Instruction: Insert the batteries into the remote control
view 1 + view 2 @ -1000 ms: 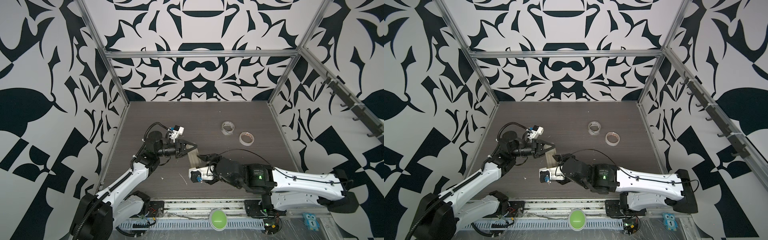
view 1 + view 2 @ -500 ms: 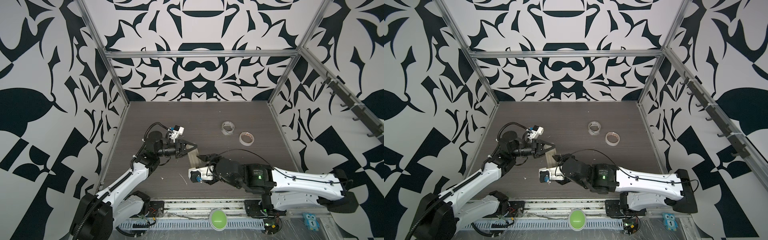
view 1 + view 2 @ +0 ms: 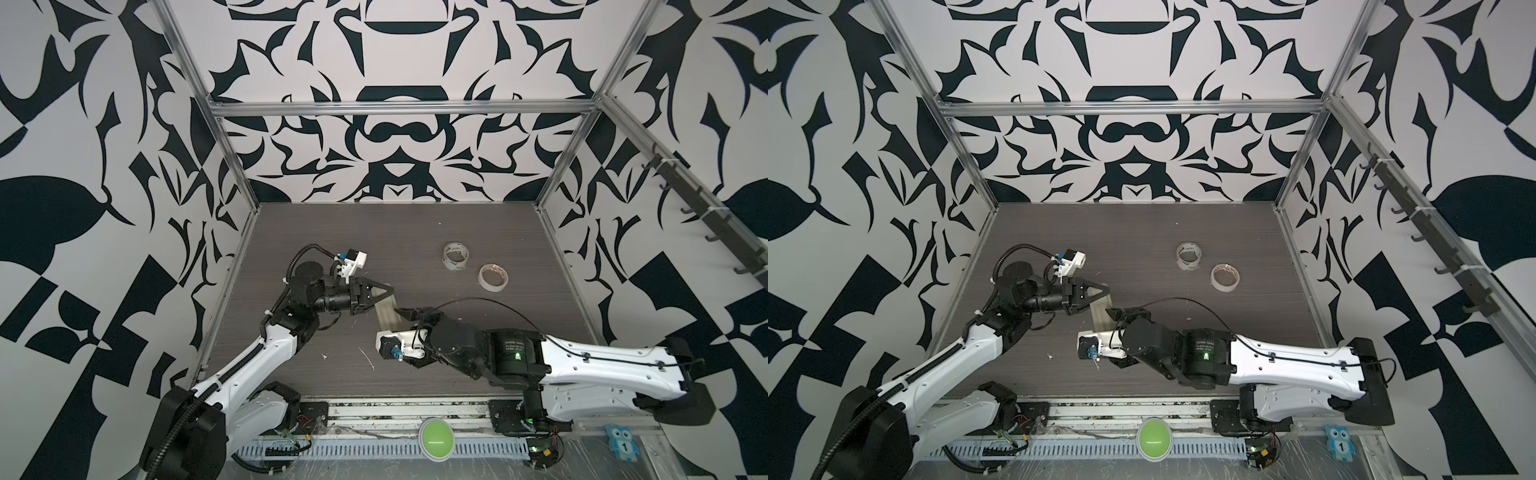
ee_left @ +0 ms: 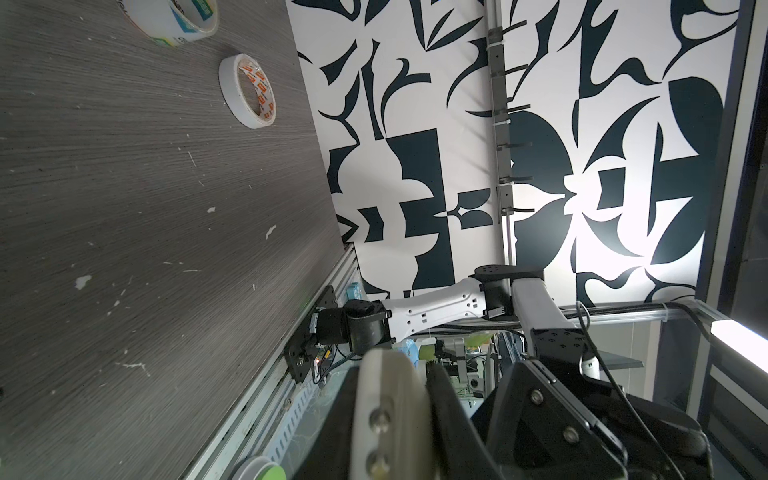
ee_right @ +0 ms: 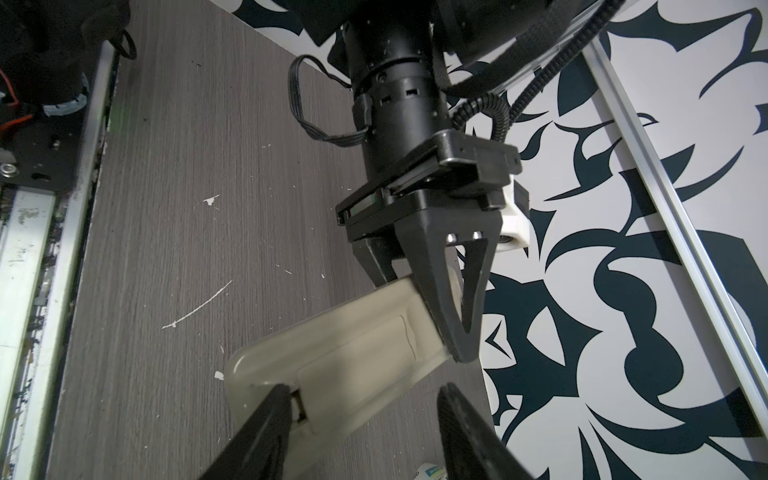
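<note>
Left hand (image 3: 388,291), stretched level, pinches the remote control (image 3: 385,320); right hand (image 5: 361,409) straddles it, half-open.

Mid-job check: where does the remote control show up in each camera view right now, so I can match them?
In a top view: remote control, left of the middle, at the left hand.
In a top view: same place.
Left wrist: end-on at the bottom centre, between that hand's fingers.
Right wrist: its pale back faces the camera.
Shared landmark: the left hand, shut on the remote's end.
</note>
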`<state>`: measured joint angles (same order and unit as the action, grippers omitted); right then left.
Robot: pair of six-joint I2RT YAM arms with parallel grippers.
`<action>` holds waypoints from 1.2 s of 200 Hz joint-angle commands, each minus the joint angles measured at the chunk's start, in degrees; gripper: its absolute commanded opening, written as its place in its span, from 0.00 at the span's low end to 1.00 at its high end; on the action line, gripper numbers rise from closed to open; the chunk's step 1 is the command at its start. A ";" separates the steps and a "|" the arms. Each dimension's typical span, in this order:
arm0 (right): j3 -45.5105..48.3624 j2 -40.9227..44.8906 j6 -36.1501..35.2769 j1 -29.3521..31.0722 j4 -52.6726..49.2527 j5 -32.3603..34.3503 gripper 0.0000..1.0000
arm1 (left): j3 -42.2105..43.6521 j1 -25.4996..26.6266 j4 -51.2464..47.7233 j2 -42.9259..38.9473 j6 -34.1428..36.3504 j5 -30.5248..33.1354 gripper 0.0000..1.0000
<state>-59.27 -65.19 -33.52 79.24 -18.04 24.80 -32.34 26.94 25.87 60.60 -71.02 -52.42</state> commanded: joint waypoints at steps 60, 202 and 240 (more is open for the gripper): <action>0.36 -1.08 -0.86 -0.14 4.38 4.80 0.60 | -0.40 0.22 4.12 -0.59 -2.70 -1.63 0.00; 0.50 -0.55 -3.62 -0.40 9.28 8.57 0.60 | -0.61 -0.39 4.11 -0.18 -2.98 -1.86 0.00; 0.58 -0.50 -4.73 -0.40 10.26 8.26 0.60 | -0.80 -0.52 3.93 -0.33 -3.06 -1.84 0.00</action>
<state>-58.85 -65.84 -37.36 78.91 -11.51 31.48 -32.34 26.44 27.90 60.62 -73.14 -52.64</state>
